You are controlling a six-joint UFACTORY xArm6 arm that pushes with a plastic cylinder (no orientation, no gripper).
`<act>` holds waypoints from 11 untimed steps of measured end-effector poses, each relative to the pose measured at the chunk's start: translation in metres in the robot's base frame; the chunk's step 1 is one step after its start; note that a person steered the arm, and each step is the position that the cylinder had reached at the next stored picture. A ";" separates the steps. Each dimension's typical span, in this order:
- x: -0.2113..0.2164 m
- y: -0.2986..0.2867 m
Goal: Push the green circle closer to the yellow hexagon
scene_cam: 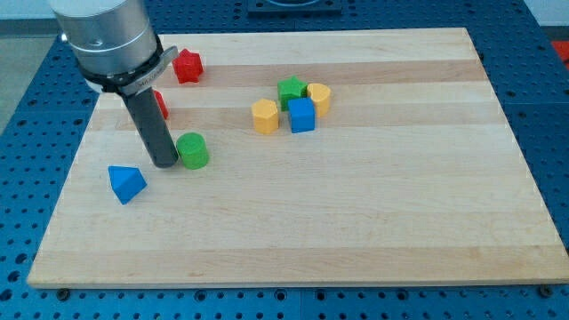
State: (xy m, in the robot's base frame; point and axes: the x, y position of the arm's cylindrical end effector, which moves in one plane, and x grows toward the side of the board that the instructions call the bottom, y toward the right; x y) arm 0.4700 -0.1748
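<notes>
Eight blocks sat on the wooden board (373,222), and one dark rod stood among them. There were two green blocks, two yellow, two blue and two red shapes to count — but one red was mostly hidden. My tip (165,164) was down on the board, touching the view's left side of the green circle (192,150); it had no claws, so it held nothing and only pressed against that block. The yellow hexagon (264,116) sat up and toward the view's right of the green circle, well apart from it. Just beside the hexagon were three more blocks in a bunch — a green star (291,90), a blue cube (302,116) and a second yellow block (319,97). A blue triangle (126,183) lay near my tip, lower and to the view's left. A red star (187,66) sat near the view's top. Another red block (161,105) peeked out from behind the rod, and I could not tell its shape.
</notes>
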 end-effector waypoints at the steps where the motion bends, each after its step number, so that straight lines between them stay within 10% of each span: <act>1: 0.018 0.003; 11: -0.087 0.047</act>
